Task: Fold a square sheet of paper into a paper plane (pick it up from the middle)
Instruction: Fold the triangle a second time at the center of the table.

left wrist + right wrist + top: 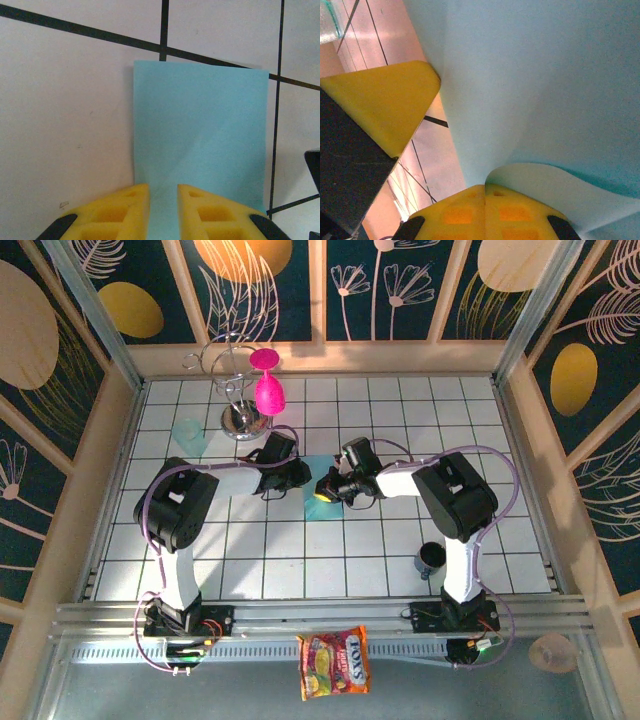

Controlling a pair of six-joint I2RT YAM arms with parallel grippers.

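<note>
The light-blue sheet of paper [322,508] lies mid-table, folded to a narrow rectangle. In the left wrist view the paper [200,130] is flat on the white tiles. My left gripper [163,187] sits over its near edge, open by a narrow gap with paper showing through. In the top view the left gripper [297,478] and right gripper [330,487] meet at the sheet's middle. My right gripper [485,186] is shut on a curled-up edge of the paper [545,75], whose flap bends away to the right. One yellow finger [385,100] of the left gripper stands close beside it.
A wire stand [238,420] holding a pink goblet [268,392] is just behind the left arm. A translucent teal cup [188,434] sits at the left back. A dark mug [431,558] stands beside the right arm's base. A snack packet [335,662] lies off the table's front.
</note>
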